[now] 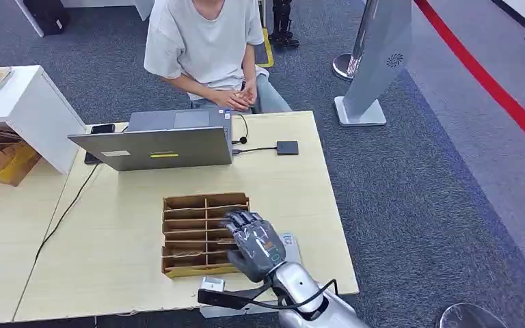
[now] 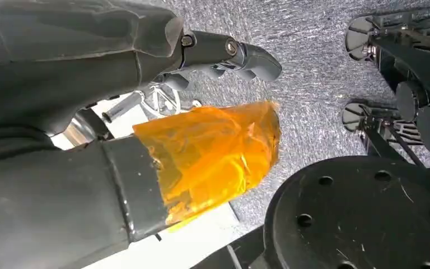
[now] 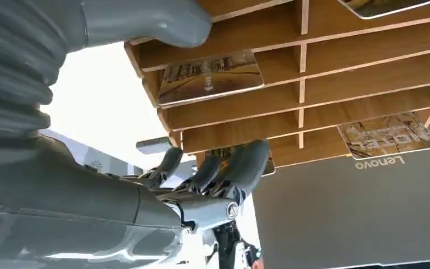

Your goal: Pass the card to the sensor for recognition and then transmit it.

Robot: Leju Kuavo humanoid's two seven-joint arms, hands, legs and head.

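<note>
Cards lie in the slots of the wooden card rack (image 1: 205,236), which we see near the desk's front edge, toward its right side. Going down in size: the pale desk (image 1: 137,225) carries a grey laptop (image 1: 152,147) at its far edge, lid toward us, with a person (image 1: 208,48) seated behind it. A small black sensor box (image 1: 287,147) sits just right of the laptop, joined to it by a cable. Our right hand (image 1: 254,240) hovers over the rack's right column, fingers spread and holding nothing; from the right wrist, its fingertips (image 3: 241,165) reach toward a card (image 3: 210,77) in a slot. Our left hand (image 2: 224,53) hangs over carpet, fingers apart, empty.
</note>
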